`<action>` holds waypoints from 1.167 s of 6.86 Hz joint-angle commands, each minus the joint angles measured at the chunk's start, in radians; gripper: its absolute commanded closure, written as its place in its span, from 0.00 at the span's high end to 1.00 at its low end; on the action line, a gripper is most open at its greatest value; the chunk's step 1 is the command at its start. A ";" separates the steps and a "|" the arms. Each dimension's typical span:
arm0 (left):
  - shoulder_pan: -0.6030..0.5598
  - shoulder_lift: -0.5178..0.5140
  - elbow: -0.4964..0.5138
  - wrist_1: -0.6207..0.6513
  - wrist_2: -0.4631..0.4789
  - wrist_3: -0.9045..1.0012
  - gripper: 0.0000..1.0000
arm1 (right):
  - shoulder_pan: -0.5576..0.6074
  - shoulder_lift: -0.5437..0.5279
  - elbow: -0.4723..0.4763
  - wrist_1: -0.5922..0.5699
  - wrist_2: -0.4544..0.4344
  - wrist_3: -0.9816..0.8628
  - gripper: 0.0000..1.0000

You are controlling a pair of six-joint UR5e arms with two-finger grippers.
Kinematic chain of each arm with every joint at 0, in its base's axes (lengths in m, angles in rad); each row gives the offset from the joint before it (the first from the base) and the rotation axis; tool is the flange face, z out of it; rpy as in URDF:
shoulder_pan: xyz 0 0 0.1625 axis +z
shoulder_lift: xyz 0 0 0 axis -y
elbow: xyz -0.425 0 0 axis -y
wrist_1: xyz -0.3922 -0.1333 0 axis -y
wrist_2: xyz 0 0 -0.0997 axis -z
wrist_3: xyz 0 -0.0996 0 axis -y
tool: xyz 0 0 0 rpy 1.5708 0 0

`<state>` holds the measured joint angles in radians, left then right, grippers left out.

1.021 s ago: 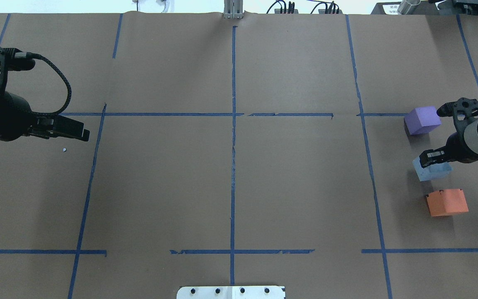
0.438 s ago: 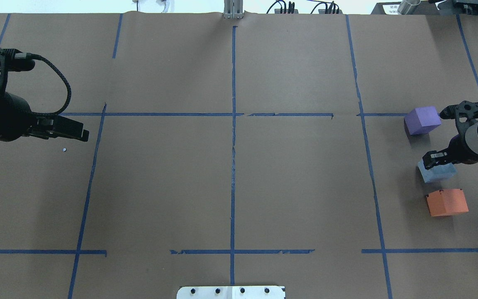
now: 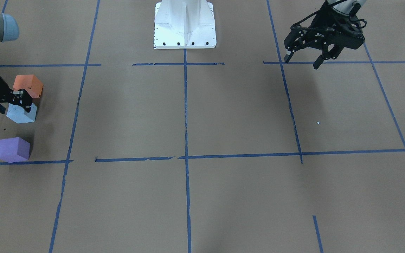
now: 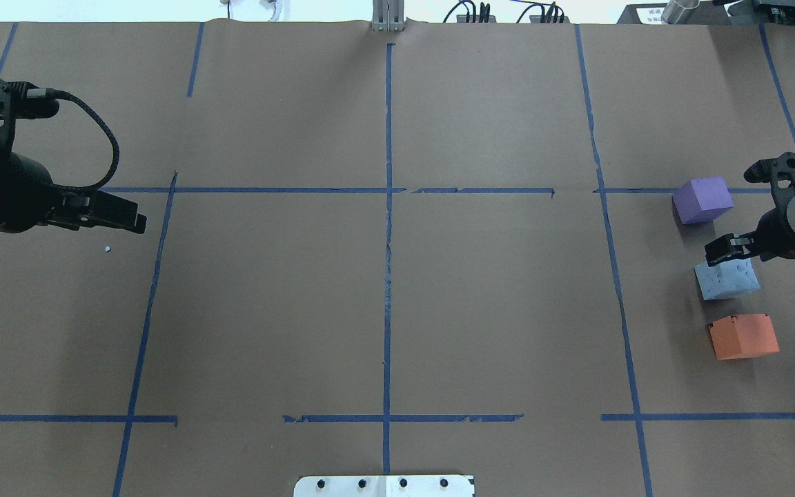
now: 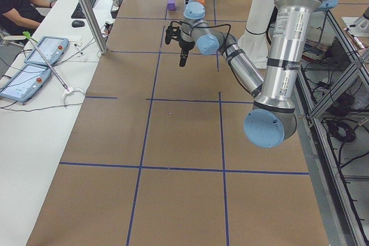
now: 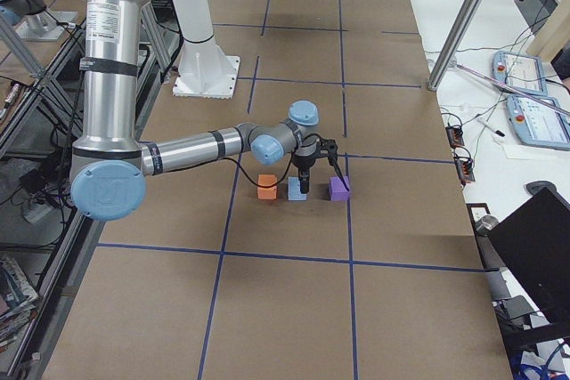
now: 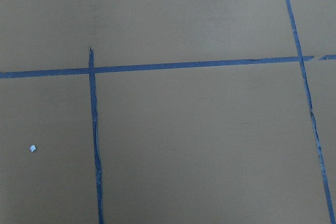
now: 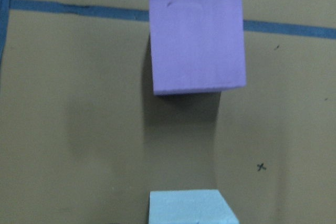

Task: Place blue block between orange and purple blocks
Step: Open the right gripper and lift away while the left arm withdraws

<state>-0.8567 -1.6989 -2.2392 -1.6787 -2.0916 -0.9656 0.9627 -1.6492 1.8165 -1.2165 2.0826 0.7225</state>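
The pale blue block (image 4: 727,279) sits on the table between the purple block (image 4: 702,199) and the orange block (image 4: 743,336), apart from both. All three also show in the front view: blue (image 3: 21,113), purple (image 3: 13,149), orange (image 3: 28,86). My right gripper (image 4: 723,250) hovers just above the blue block's purple-side edge, open and empty. The right wrist view shows the purple block (image 8: 198,43) and the blue block's top (image 8: 191,206), with no fingers in frame. My left gripper (image 3: 301,58) is open and empty, far off on the other side of the table.
Blue tape lines divide the brown paper table. The white robot base (image 3: 185,24) stands at the middle of the near edge. A small white scrap (image 4: 107,249) lies near the left gripper.
My right gripper has opened wider and still hangs just over the blue block, which lies between the other two. The left arm has barely moved.
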 commanded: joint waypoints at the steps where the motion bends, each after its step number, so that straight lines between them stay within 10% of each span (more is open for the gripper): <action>1: -0.007 0.034 0.030 0.001 0.008 0.057 1.00 | 0.176 0.061 -0.020 -0.049 0.075 -0.148 1.00; 6: -0.348 0.169 0.260 0.004 -0.046 0.767 1.00 | 0.542 0.086 -0.017 -0.460 0.206 -0.734 1.00; 8: -0.633 0.153 0.491 0.002 -0.285 1.129 1.00 | 0.573 0.048 -0.020 -0.491 0.232 -0.835 1.00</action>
<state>-1.3302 -1.5420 -1.8797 -1.6769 -2.2542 -0.0647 1.5168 -1.5782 1.7988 -1.6860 2.3027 -0.0421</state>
